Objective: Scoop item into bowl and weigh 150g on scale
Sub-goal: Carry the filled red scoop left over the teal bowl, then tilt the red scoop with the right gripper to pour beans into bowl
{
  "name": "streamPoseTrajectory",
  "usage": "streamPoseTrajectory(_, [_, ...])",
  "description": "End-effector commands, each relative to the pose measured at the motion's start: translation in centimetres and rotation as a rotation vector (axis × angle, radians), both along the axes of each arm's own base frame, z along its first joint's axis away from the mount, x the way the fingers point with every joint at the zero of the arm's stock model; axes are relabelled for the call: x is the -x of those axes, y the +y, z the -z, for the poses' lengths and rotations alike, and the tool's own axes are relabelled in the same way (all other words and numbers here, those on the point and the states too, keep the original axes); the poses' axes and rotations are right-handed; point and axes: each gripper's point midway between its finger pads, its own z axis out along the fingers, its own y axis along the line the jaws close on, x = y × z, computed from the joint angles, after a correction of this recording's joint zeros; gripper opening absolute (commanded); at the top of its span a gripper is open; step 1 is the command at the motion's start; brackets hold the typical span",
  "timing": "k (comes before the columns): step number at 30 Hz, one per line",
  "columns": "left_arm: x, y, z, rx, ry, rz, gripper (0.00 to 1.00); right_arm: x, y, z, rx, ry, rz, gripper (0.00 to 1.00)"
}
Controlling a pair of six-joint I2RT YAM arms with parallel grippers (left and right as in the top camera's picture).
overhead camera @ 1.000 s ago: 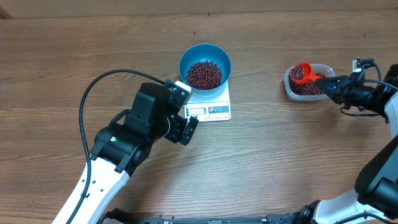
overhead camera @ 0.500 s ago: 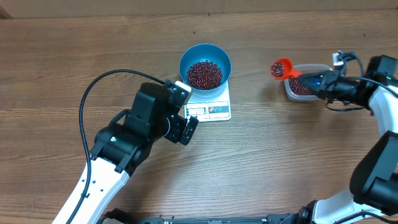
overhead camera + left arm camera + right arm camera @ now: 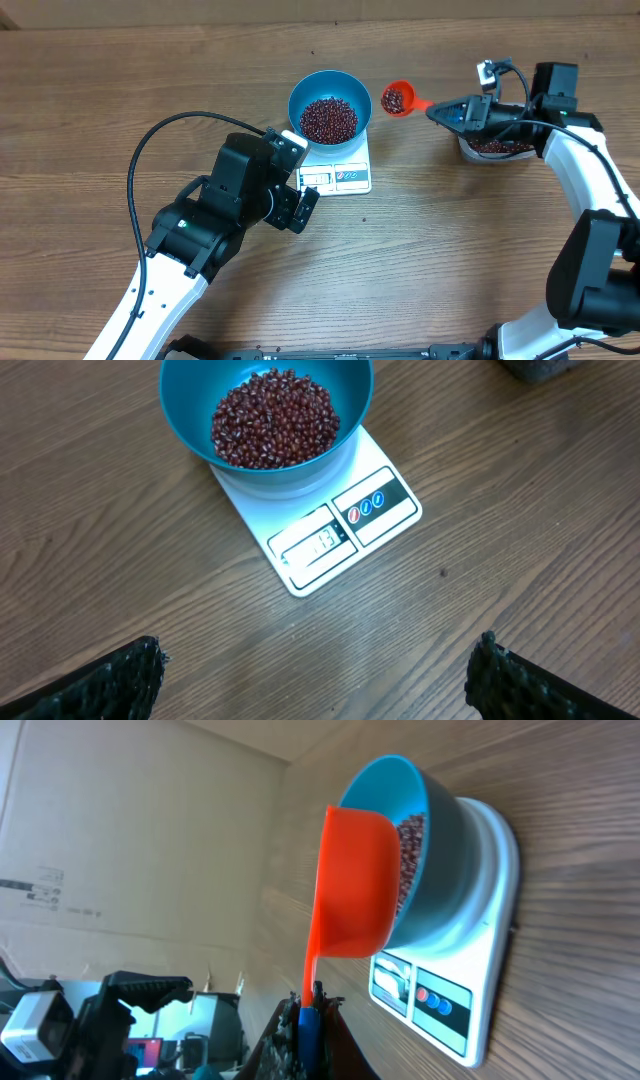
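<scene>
The left gripper waits wide open near the scale with the blue bowl of red beans, while the right gripper, closed on the orange scoop, has brought a new load from the tub to just beside the bowl, ready for pouring.

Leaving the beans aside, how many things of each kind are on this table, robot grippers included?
grippers: 2 (left gripper, right gripper)
blue bowl: 1
white scale: 1
orange scoop: 1
clear tub: 1
Total: 6
</scene>
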Motion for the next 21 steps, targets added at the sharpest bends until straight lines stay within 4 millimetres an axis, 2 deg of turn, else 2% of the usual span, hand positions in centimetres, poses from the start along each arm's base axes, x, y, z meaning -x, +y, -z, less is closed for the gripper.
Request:
streamPoseTrajectory(1, [-0.2,-0.5,-0.8,0.023,-0.006,0.006,1.00,-0.3,1.6,-0.7,-0.038,0.029,-0.018,0.04])
streamPoseTrajectory(12, [-0.2,-0.5,-0.8,0.023,-0.006,0.006,1.00,-1.8,5.4,-0.7,0.054,-0.083,-0.030,0.04])
streamPoseTrajectory(21, [-0.2,-0.5,-0.8,0.023,-0.006,0.006,1.00,-2.4,7.0,0.2,0.175,-0.200,-0.042,0.04])
